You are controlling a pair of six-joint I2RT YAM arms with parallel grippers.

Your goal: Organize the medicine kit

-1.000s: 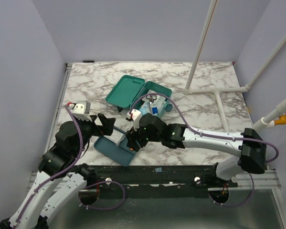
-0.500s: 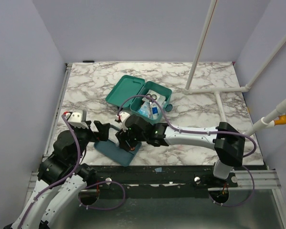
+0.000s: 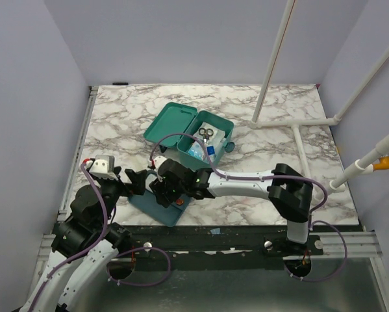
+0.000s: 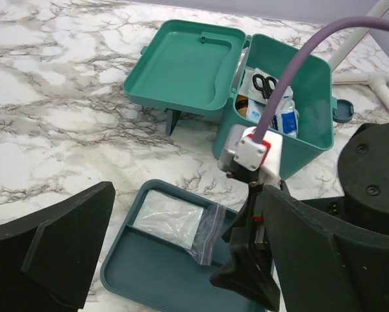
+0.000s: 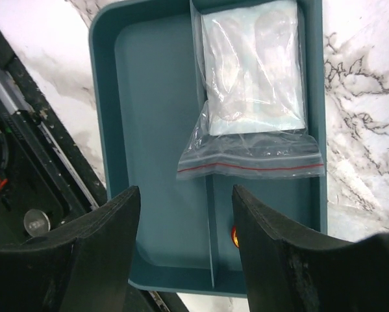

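**Marble table (image 3: 116,117): right gripper (image 5: 184,195) lowered toward tray (image 5: 155,130)**

Right gripper has lowered toward the near-left tray, with the kit (image 3: 171,123), lid open, at mid-table. Its jaws are open and empty over the bag (image 5: 252,71). Left gripper (image 3: 137,179): wide open, empty. Bag transfer probably follows.

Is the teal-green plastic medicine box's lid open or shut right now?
Open. The teal-green plastic medicine box has its hinged lid lying flat back beside it, exposing black-handled scissors inside.

Open medicine kit (image 3: 189,129) mid-table, right gripper (image 3: 158,193) over tray (image 3: 160,212)
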